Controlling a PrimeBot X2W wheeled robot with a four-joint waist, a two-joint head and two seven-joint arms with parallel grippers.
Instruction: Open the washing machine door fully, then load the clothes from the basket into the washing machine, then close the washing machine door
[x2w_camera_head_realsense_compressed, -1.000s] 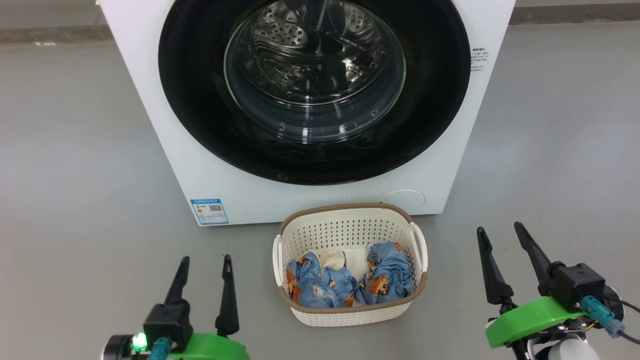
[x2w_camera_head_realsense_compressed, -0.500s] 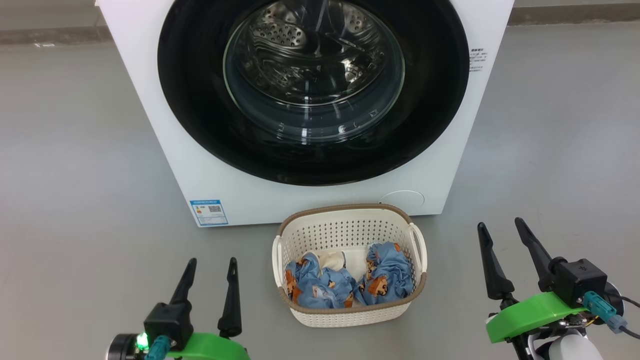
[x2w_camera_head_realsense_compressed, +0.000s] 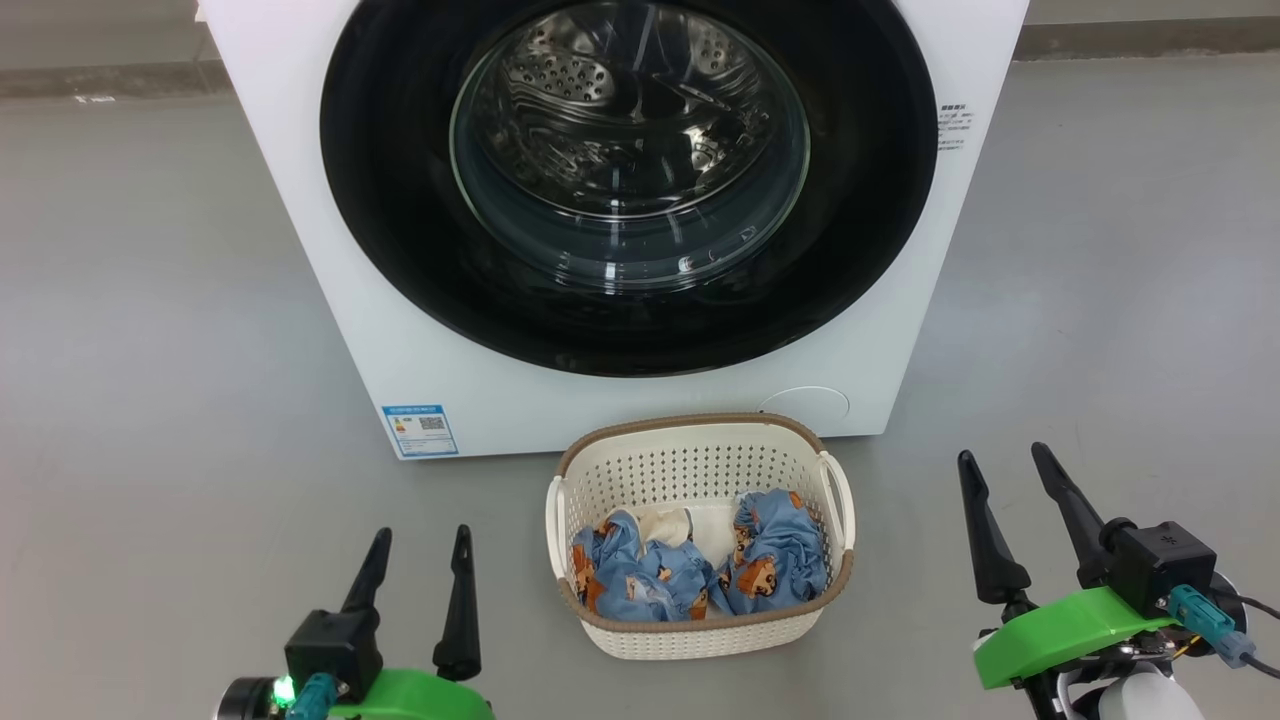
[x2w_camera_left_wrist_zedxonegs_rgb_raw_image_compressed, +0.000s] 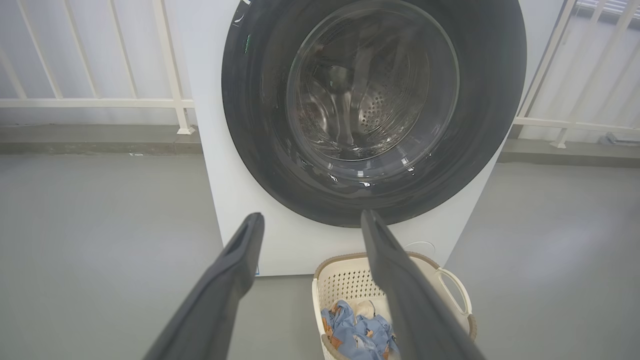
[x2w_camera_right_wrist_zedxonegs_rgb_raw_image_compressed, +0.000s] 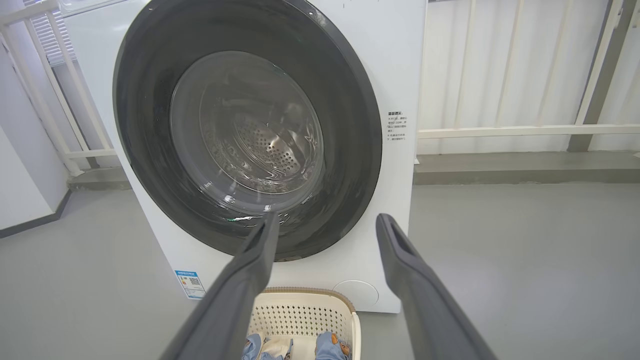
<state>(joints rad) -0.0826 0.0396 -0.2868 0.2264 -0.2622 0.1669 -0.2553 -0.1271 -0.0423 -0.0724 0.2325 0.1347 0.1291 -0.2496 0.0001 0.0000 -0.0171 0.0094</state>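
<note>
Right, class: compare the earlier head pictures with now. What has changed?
The left gripper has drawn back slightly toward the view's bottom edge; the whole picture's small shift is the camera moving. Nothing was grasped or released. Unchanged: right gripper, both jaws open and empty, washing machine door shut, clothes in the basket.

You have a plain grey floor. A white railing stands on a low grey kerb. A darker upright post, possibly a door frame, stands alongside.
</note>
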